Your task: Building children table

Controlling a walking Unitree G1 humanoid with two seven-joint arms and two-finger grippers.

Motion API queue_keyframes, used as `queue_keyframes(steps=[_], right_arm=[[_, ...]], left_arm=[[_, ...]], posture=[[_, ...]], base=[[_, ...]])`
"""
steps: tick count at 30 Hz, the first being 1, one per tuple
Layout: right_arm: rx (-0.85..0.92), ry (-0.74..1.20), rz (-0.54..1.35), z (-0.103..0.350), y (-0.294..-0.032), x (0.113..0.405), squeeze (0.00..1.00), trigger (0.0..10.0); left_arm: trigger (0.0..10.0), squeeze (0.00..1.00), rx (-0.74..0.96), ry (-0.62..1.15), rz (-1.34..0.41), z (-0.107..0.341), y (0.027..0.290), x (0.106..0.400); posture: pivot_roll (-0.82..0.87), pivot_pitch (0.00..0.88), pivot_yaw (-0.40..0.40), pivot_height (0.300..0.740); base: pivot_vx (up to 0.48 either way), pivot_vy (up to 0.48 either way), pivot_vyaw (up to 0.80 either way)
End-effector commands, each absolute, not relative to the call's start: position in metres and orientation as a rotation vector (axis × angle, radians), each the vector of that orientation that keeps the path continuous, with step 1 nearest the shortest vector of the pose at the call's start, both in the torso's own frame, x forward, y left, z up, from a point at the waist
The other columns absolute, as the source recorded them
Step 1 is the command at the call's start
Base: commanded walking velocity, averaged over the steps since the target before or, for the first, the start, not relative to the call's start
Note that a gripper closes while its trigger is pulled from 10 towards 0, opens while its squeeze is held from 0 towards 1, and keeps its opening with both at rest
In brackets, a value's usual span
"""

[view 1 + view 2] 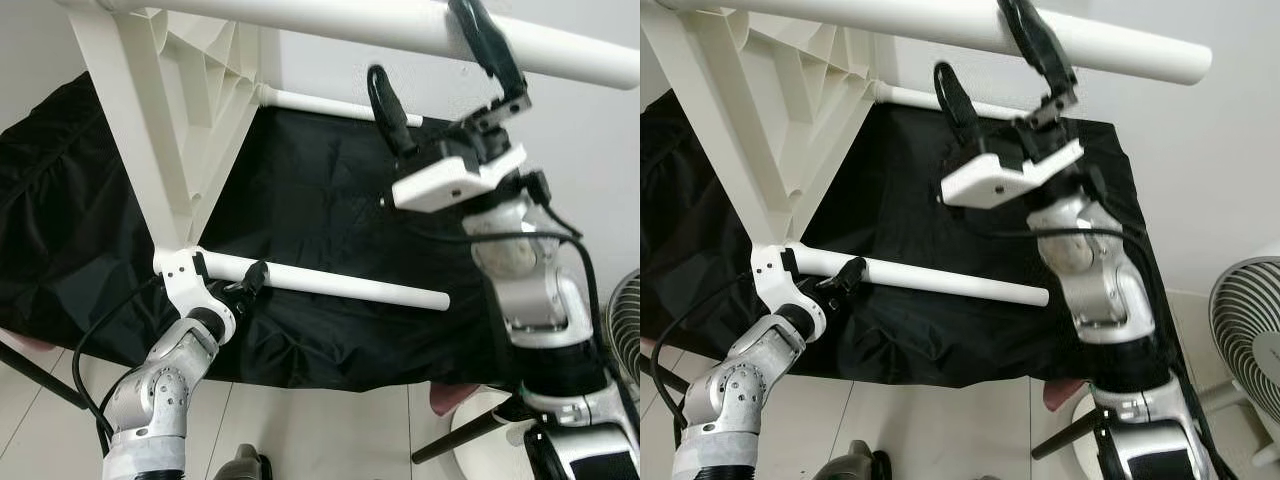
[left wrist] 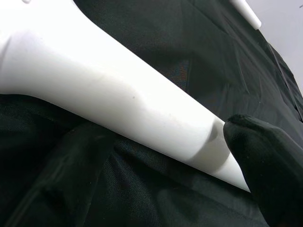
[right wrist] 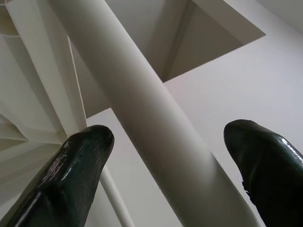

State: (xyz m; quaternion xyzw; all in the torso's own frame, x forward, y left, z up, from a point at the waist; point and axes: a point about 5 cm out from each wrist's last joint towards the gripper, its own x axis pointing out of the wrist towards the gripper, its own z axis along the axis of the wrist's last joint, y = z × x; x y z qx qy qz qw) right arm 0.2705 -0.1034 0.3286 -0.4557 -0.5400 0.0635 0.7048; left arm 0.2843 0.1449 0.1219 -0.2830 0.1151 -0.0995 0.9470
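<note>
In the left wrist view we see a white table leg (image 2: 118, 104) that crosses the picture as a thick round tube. It lies over a black cloth (image 2: 156, 42) with folds. One black fingertip (image 2: 265, 161) of our left gripper touches the leg near its thicker end.

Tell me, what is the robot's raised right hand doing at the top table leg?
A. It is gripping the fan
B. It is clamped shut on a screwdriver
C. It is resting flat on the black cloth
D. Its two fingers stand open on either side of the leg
D: in the right wrist view the two black fingers stand apart with the top white leg running between them, so the right hand is open around it.
</note>
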Motion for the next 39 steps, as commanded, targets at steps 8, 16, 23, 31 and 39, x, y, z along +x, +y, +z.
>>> queue_keyframes(steps=[8, 16, 23, 31, 39], right_arm=[[-1.068, -1.206, 0.196, 0.346, -0.094, 0.273, 0.00, 10.0], [-1.153, -1.105, 0.270, 0.366, -0.085, 0.277, 0.00, 10.0], [-1.226, -1.058, 0.263, 0.363, -0.083, 0.278, 0.00, 8.0], [-1.316, -0.976, 0.196, 0.369, -0.086, 0.281, 0.00, 0.0], [-1.388, -0.976, 0.066, 0.390, -0.107, 0.279, 0.00, 0.0]], left_arm=[[10.0, 0.00, -0.578, 0.204, -0.210, 0.126, 0.142, 0.287], [10.0, 0.00, -0.585, 0.207, -0.212, 0.125, 0.141, 0.290], [10.0, 0.00, -0.588, 0.209, -0.218, 0.126, 0.140, 0.291], [10.0, 0.00, -0.588, 0.224, -0.226, 0.123, 0.139, 0.291], [10.0, 0.00, -0.634, 0.234, -0.226, 0.123, 0.128, 0.306]], posture=[[0.12, 0.044, -0.021, 0.740], [0.10, 0.049, -0.006, 0.740], [0.09, 0.051, 0.010, 0.740], [0.07, 0.055, 0.030, 0.740], [0.03, 0.062, 0.040, 0.740]], base=[[0.000, 0.000, 0.00], [0.000, 0.000, 0.00], [0.000, 0.000, 0.00], [0.000, 0.000, 0.00], [0.000, 0.000, 0.00]])
